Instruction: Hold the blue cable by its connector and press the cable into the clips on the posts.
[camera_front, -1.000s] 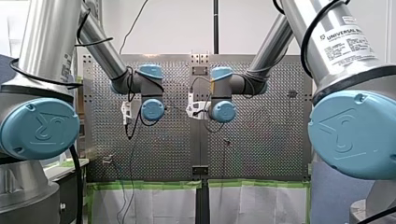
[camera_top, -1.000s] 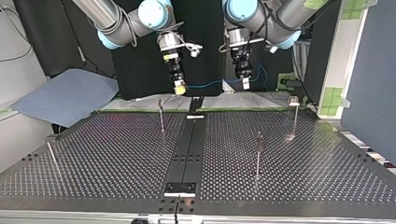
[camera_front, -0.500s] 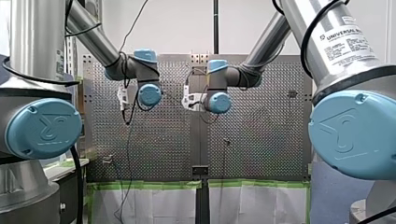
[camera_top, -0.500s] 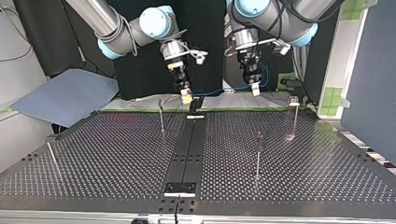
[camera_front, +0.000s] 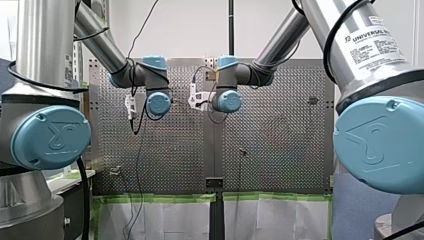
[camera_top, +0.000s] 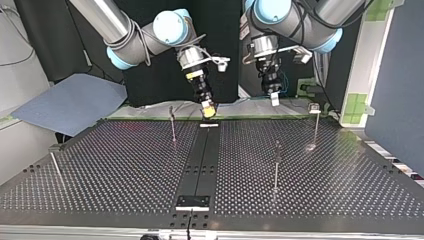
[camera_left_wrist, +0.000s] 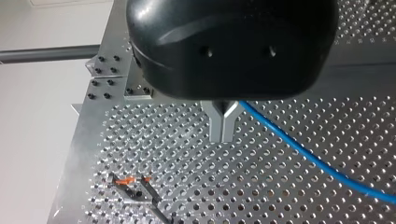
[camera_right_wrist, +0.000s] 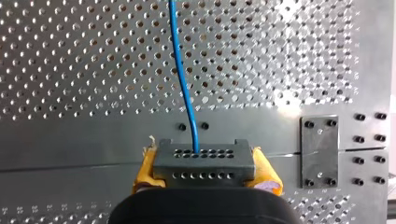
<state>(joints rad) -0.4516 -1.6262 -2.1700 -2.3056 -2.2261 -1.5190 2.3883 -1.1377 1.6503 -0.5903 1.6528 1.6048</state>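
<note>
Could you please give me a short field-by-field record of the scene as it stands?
right gripper: yellow pads shut on the grey connector
left gripper: metal fingers shut, apparently pinching the blue cable further along
cable path: leaves the connector and runs ahead of the right gripper, over the perforated table
posts: four, upright on the table; no cable seen in any clip
stage: cable held, not yet pressed in

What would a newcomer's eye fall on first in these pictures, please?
The blue cable stands out, running from a grey connector clamped in the yellow pads of my right gripper. My left gripper pinches it further along, above the perforated table with its thin posts.
</note>
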